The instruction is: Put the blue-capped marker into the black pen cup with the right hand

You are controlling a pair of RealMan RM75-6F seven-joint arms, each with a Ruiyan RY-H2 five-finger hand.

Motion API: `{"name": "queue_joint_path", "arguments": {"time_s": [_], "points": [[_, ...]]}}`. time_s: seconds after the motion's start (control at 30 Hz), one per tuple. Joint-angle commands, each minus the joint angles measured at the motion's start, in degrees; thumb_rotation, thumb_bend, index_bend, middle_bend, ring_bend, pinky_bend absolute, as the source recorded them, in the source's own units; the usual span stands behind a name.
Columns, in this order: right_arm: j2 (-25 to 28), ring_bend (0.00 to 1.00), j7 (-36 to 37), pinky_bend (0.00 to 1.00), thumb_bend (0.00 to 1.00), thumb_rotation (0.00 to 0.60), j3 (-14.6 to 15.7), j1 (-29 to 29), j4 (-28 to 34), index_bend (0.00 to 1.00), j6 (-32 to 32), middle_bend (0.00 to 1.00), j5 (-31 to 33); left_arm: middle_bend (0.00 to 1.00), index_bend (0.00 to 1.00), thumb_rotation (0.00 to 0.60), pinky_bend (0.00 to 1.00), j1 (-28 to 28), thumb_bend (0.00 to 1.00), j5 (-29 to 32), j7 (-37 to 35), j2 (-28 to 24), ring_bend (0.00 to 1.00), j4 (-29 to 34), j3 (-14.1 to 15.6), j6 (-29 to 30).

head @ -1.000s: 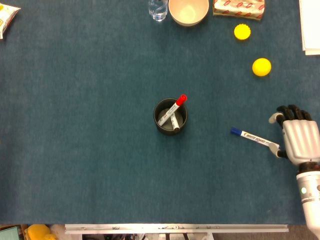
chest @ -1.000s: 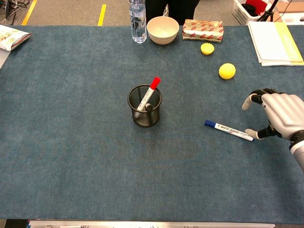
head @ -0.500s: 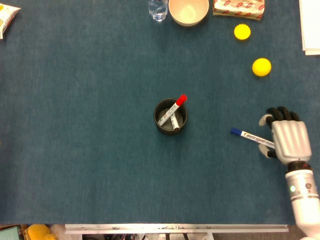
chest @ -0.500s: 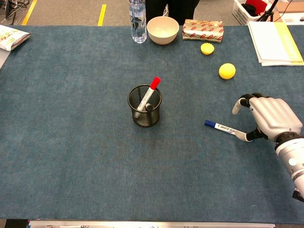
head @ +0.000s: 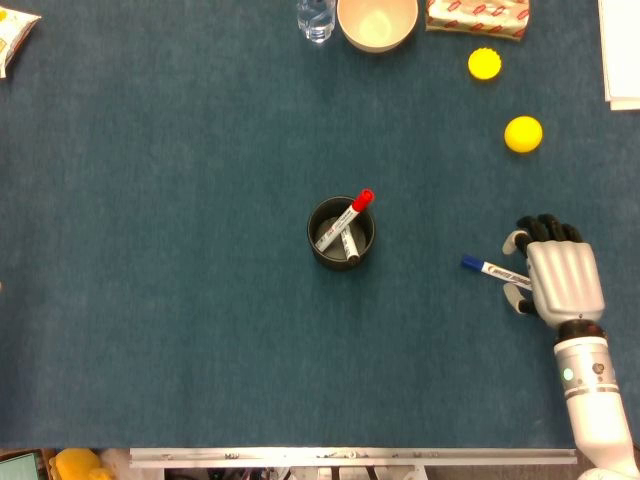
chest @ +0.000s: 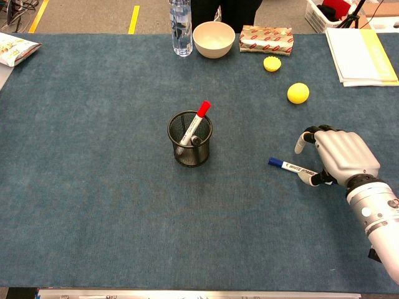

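The blue-capped marker [head: 487, 268] [chest: 287, 166] lies flat on the blue table cloth, cap pointing left, right of centre. My right hand [head: 556, 274] [chest: 336, 157] hovers palm down over the marker's right end, fingers curled and spread, thumb beside the barrel; no grip shows. The black mesh pen cup [head: 341, 232] [chest: 189, 139] stands mid-table, well left of the hand, holding a red-capped marker [head: 345, 219] [chest: 195, 122] and a black-capped one. My left hand is out of sight in both views.
A yellow ball [head: 523, 134] [chest: 298, 93] and a yellow cap [head: 485, 63] [chest: 271, 63] lie beyond the hand. A cream bowl [head: 377, 22] [chest: 214, 38], a water bottle [chest: 180, 25], a wrapped box [chest: 266, 38] and papers [chest: 361, 56] line the far edge.
My right hand has slid left along the marker, now covering its right end. The marker and the cup have stayed where they were.
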State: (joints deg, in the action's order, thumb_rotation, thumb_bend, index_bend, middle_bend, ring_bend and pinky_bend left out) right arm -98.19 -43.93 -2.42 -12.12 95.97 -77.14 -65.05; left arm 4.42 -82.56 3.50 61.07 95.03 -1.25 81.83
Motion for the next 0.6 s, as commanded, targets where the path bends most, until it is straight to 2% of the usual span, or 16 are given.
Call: {"name": "queue_joint_path", "arguments": {"time_s": [0.03, 0.6], "points": [[-0.27, 0.16, -0.07, 0.23, 0.22, 0.600, -0.12, -0.18, -0.35, 0.43, 0.00, 0.25, 0.14, 0.37, 0.46, 0.600, 0.45, 0.01, 0.15, -0.03, -0.05, -0.02, 0.28, 0.02, 0.03, -0.05], [-2.13, 0.16, -0.42, 0.23, 0.24, 0.600, -0.13, -1.01, -2.53, 0.43, 0.63, 0.25, 1.96, 0.37, 0.46, 0.600, 0.45, 0.00, 0.15, -0.10, -0.43, -0.21, 0.28, 0.13, 0.04, -0.02]]}}
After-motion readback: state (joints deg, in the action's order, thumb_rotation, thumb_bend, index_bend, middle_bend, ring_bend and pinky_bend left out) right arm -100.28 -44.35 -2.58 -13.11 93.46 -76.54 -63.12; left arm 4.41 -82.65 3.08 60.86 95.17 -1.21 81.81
